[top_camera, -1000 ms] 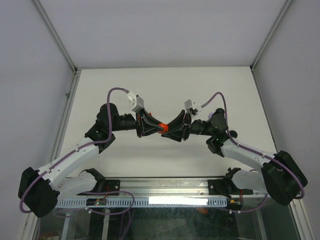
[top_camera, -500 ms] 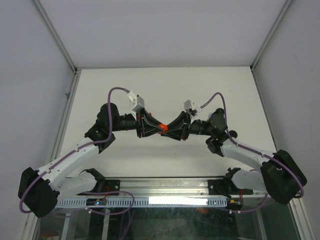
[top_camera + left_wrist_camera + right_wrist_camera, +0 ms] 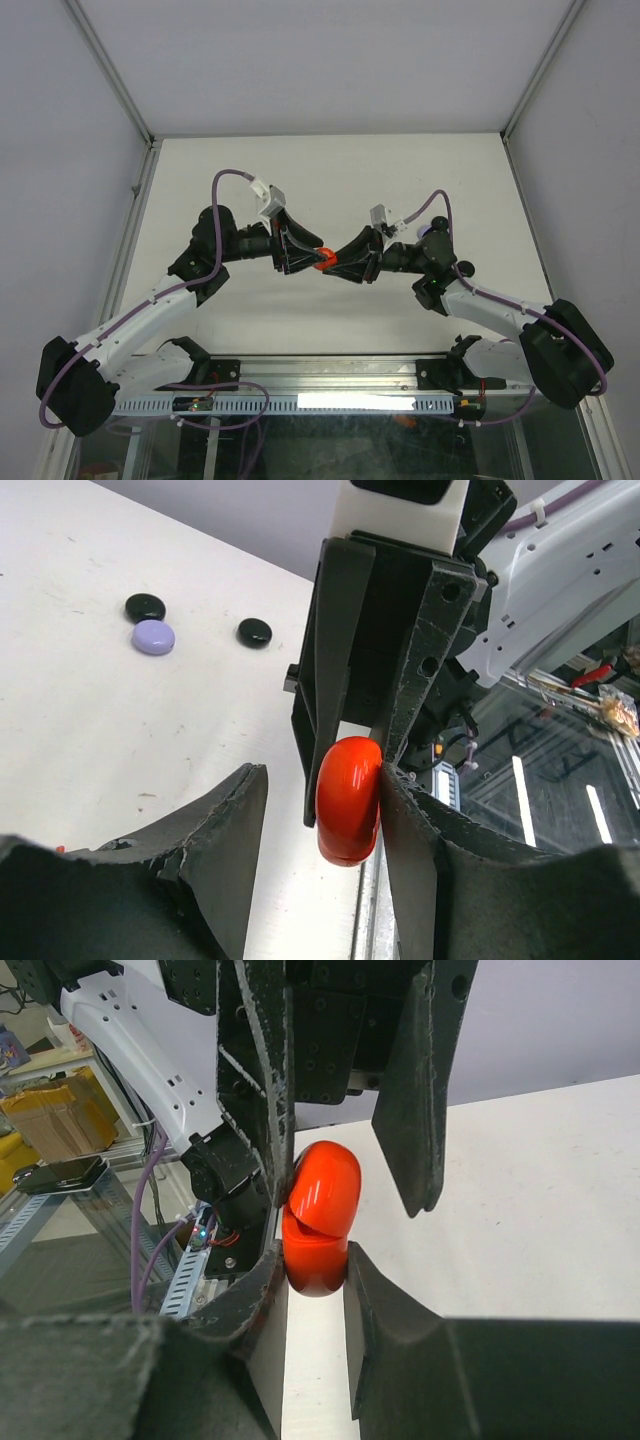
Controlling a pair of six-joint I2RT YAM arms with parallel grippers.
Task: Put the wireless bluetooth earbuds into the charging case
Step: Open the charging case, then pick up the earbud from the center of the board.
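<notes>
One red charging case (image 3: 348,798), two black round cases (image 3: 145,607) (image 3: 254,632) and one lavender round case (image 3: 153,637) are showing in view.

Table (image 3: 330,170): white, matte top w/ faint scuffs, pale walls on 3 sides. Lying directly on it, per left wrist cam: black round case (image 3: 145,607) w/ lavender round case (image 3: 153,637) just beside it, approx. touching; second black round case (image 3: 254,632) near, apart. All flat.
</notes>
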